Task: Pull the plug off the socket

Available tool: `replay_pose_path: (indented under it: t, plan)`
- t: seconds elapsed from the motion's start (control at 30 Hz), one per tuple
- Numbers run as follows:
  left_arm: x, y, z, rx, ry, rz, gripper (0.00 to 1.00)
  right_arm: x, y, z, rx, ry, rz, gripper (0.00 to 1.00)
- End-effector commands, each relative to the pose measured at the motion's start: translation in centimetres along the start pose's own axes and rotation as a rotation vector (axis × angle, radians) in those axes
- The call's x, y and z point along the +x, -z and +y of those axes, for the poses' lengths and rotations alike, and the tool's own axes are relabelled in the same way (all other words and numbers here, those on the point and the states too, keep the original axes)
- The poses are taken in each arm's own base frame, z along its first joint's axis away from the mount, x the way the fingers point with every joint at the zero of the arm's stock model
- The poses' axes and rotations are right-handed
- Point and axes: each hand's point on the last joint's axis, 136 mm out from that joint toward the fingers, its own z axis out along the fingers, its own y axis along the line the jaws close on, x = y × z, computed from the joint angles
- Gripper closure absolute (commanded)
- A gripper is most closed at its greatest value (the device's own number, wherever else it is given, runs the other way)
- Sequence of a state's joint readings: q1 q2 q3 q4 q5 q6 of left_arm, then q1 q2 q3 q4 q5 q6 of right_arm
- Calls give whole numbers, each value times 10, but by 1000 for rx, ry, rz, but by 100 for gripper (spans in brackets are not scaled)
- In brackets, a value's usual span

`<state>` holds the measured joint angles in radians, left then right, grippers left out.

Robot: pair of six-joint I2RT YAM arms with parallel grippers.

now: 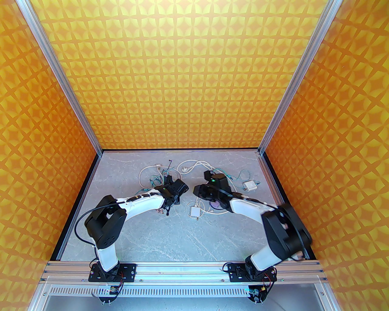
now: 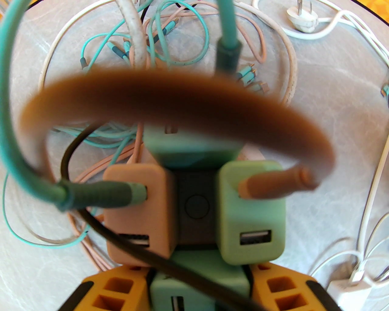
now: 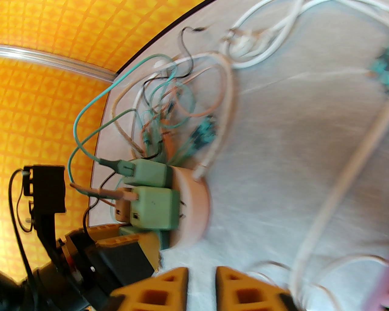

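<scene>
The socket point(image 3: 194, 209) is a round pink hub with a dark centre point(image 2: 197, 206), lying on the grey table and carrying several cube plugs. A pink plug point(image 2: 136, 212) sits on its left and a green one point(image 2: 252, 212) on its right, each with a cable in it. My left gripper point(image 2: 199, 291) is shut on the nearest green plug point(image 2: 197, 282), with a yellow finger point(image 2: 112, 288) on either side. In the top view the left gripper point(image 1: 181, 187) covers the hub. My right gripper point(image 3: 202, 285) hovers close beside the hub, fingers nearly together and holding nothing; it also shows from above point(image 1: 197, 190).
Teal, pink, white and black cables point(image 1: 155, 179) tangle behind the hub. A white two-pin plug point(image 2: 302, 18) lies farther back. A white charger point(image 1: 249, 186) sits at the right and a white adapter point(image 1: 194, 211) nearer the front. Orange walls enclose the table.
</scene>
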<state>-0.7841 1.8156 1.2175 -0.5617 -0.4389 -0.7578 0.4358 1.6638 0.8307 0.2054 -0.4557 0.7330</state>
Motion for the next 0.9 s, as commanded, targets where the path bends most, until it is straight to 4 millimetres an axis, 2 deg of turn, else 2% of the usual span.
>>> replay_pose_path:
  t: [0.0, 0.13, 0.3, 0.4, 0.47, 0.53, 0.6, 0.7, 0.87]
  plan:
    - [-15, 12, 3, 19, -44, -55, 57, 2, -26, 23, -81, -15, 21, 100]
    - [-14, 10, 0, 35, -58, -51, 57, 15, -56, 27, -102, -39, 72, 100]
    - [-7, 3, -2, 42, -56, -29, 59, 24, -79, 24, -85, -61, 106, 100]
    - [-4, -1, -4, 56, -46, -20, 59, 27, -82, 13, -30, -59, 119, 100]
    - [-4, -2, -7, 71, -37, -17, 59, 28, -81, 5, 20, -39, 124, 95]
    - [-4, -2, -9, 83, -33, -16, 60, 26, -78, 1, 54, -22, 115, 95]
    - [-2, -3, -11, 86, -34, -10, 60, 25, -76, -5, 98, -9, 108, 89]
    - [-2, -3, -11, 88, -35, -11, 61, 26, -78, -13, 134, 3, 122, 71]
    - [-2, -2, -12, 99, -33, -9, 61, 28, -87, -14, 128, -6, 144, 69]
